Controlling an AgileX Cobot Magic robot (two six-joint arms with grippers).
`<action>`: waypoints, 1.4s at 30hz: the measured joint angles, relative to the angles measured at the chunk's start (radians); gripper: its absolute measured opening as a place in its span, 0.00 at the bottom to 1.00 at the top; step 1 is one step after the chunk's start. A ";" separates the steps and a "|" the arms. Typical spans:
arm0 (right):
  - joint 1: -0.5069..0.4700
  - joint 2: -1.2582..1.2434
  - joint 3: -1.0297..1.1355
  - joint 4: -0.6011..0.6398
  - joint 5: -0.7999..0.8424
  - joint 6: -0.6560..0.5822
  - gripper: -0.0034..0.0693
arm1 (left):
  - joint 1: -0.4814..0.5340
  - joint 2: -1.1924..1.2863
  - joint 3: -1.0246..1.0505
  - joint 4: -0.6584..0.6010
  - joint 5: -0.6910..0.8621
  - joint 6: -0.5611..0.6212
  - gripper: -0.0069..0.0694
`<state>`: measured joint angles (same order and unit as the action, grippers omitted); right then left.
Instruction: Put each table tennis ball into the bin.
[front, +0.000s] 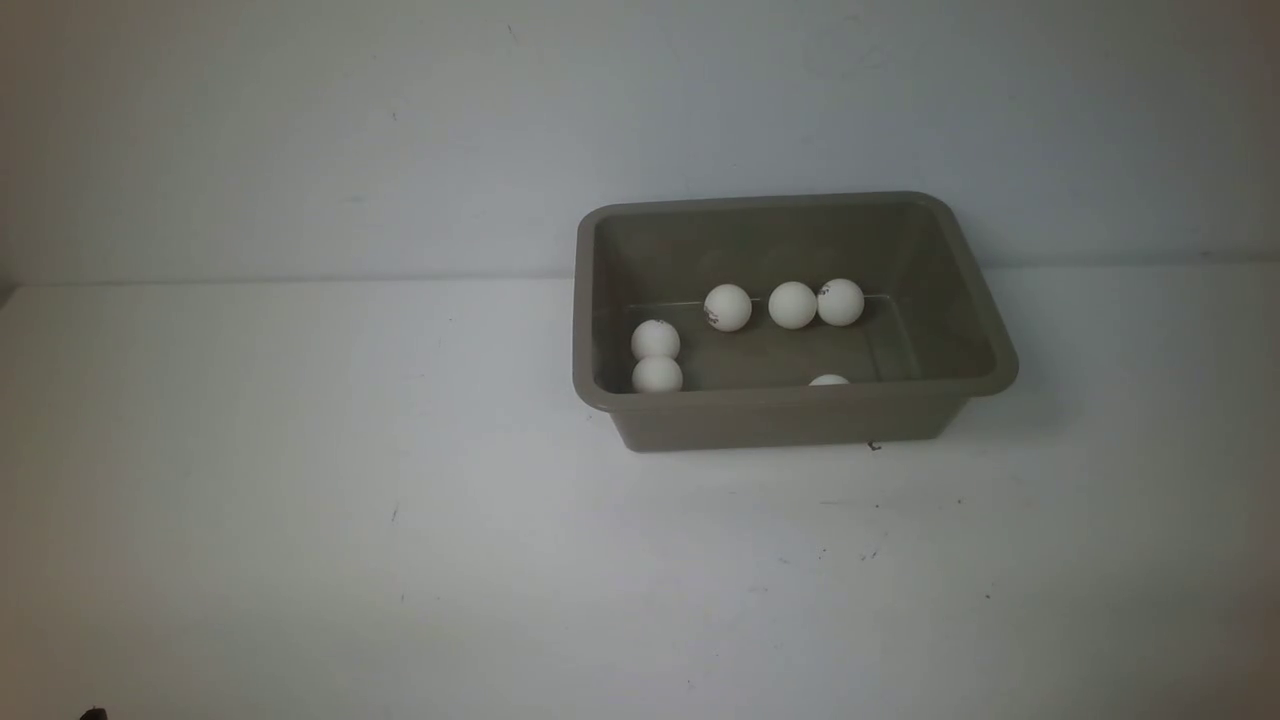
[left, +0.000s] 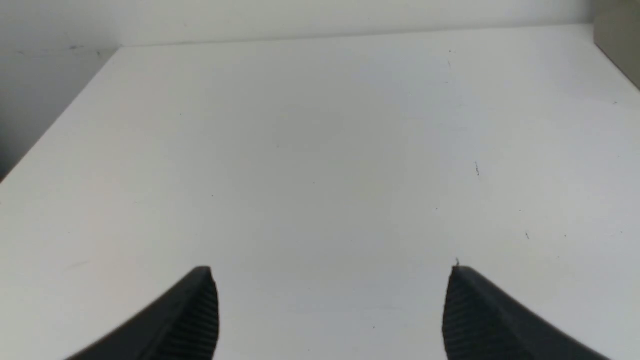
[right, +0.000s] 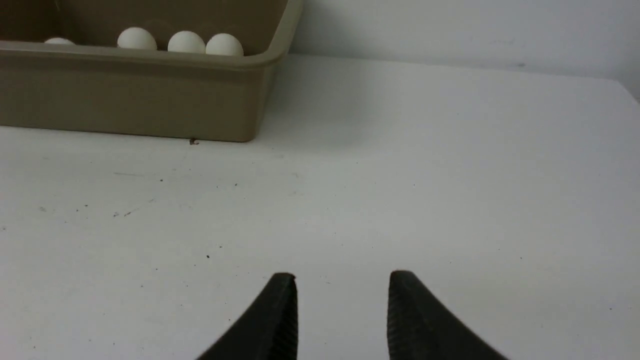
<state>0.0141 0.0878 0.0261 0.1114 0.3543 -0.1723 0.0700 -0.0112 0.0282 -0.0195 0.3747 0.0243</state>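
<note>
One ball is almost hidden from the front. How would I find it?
Find the taupe bin on the white table. Look just behind its near wall, right of centre. Only the white top of that ball peeks over the rim, whereas the other five balls show nearly whole.

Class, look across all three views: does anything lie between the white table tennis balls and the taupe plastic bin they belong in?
Nothing does: all six white table tennis balls already lie inside the taupe plastic bin.
</note>
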 joint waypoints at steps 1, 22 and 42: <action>0.000 0.000 0.000 0.001 -0.001 0.000 0.38 | 0.000 0.000 0.000 0.000 0.000 0.000 0.80; 0.000 -0.098 -0.002 0.052 0.027 0.022 0.38 | 0.000 0.000 0.000 0.000 0.000 0.000 0.80; 0.000 -0.098 -0.002 0.052 0.027 0.022 0.38 | 0.000 0.000 0.000 0.000 0.000 0.000 0.80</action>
<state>0.0141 -0.0099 0.0241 0.1639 0.3813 -0.1503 0.0700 -0.0112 0.0282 -0.0195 0.3749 0.0243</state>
